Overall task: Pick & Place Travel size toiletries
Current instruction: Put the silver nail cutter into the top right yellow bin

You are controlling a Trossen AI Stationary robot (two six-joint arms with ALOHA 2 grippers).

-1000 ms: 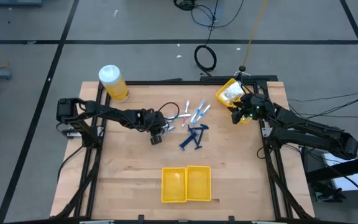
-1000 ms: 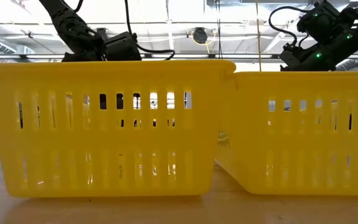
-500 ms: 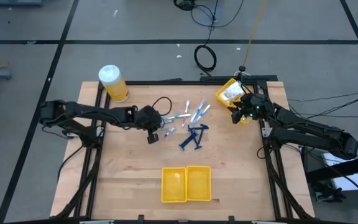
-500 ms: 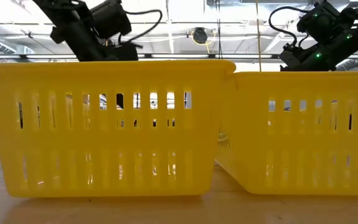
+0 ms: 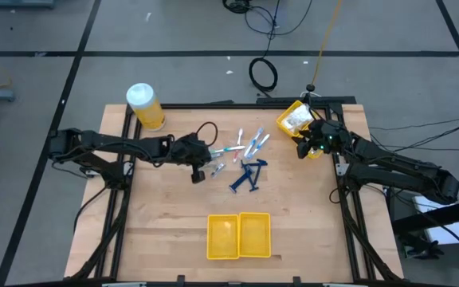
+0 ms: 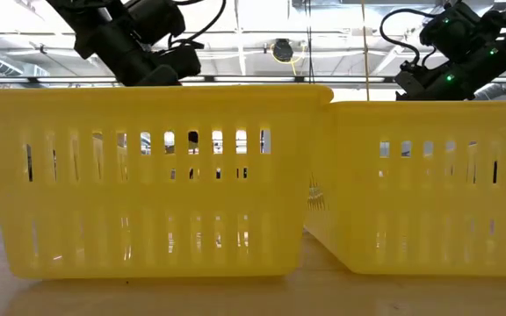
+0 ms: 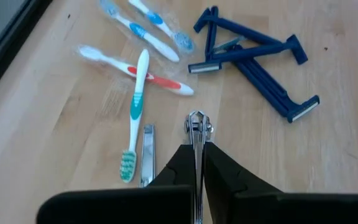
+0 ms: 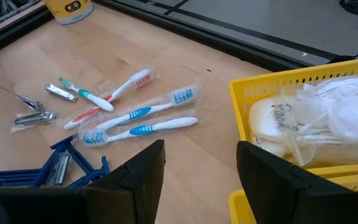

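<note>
Toiletries lie scattered in the upper middle of the high view: toothbrushes [image 5: 249, 143], razors [image 5: 248, 174] and a few silvery clippers. The left gripper [image 7: 196, 157] has its fingers pinched fully together on one clipper [image 7: 196, 127], low centre of the left wrist view; another clipper [image 7: 146, 155] lies just beside it on the table [image 5: 166, 215]. So the pick looks made. Next, I judge, the right gripper closes and then the left one opens, still above the toiletries. The right gripper [image 8: 197, 168] hovers empty, fingers well apart, by the packet-filled basket [image 5: 295, 119] at upper right.
</note>
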